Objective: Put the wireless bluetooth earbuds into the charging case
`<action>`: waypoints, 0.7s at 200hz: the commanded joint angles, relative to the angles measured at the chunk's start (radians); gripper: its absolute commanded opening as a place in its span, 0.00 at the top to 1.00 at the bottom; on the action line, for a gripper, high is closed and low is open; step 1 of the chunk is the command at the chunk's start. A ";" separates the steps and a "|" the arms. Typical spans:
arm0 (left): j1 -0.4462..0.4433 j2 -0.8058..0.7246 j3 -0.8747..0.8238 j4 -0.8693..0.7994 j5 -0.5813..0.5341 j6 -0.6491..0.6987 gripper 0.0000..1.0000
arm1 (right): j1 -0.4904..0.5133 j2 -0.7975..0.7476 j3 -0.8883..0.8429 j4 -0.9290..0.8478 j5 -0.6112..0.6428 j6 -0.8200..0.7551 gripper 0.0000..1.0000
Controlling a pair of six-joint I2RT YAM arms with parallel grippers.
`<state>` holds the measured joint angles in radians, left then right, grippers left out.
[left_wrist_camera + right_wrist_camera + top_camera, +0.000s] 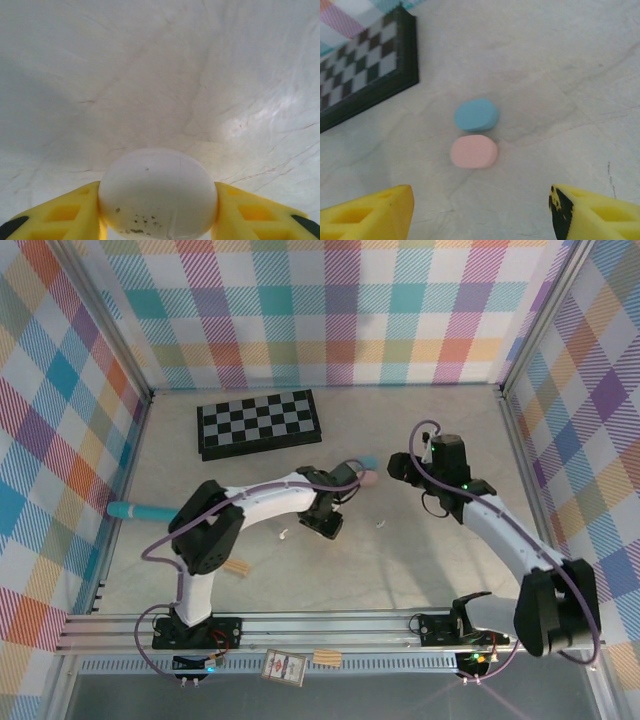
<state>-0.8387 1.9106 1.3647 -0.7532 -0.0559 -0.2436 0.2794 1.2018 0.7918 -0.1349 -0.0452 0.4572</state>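
The top camera takes in the whole pale marbled counter (440,570). On it lie a tiny white plastic earbud (283,534) just left of the left pincer (330,523) and a second white earbud (380,525) to that pincer's right. Both lie loose, and both are too small to tell which way their stems point.

The left wrist camera gives what the top view hides: a white pebble-shaped plastic case (158,197) sits between the yellow fingers (65,217). Its long axis runs across from one finger to the other, and the left pincer (158,212) is clamped on its two sides.

The right wrist camera shows the right pincer (480,212) spread wide over bare counter, with nothing between its fingers. Ahead of it lie a light blue oval case (476,114) and a pale pink oval case (474,151), just beside each other. Their long axes are parallel and run crosswise to the view. A black-and-white folding chessboard (360,75) lies beyond them.
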 commanded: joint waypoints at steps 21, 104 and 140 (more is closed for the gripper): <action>0.121 -0.197 -0.152 0.399 0.232 -0.362 0.56 | -0.005 -0.152 -0.136 0.205 -0.189 -0.098 0.23; 0.124 -0.318 -0.309 0.776 0.302 -0.960 0.58 | 0.112 -0.204 -0.368 0.585 -0.340 -0.250 0.14; 0.088 -0.323 -0.312 0.831 0.299 -1.016 0.58 | 0.168 -0.109 -0.352 0.657 -0.332 -0.242 0.15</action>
<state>-0.7185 1.6203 1.0622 -0.0219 0.2199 -1.1469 0.4183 1.0340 0.4252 0.3927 -0.3546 0.2394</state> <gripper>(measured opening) 0.444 0.856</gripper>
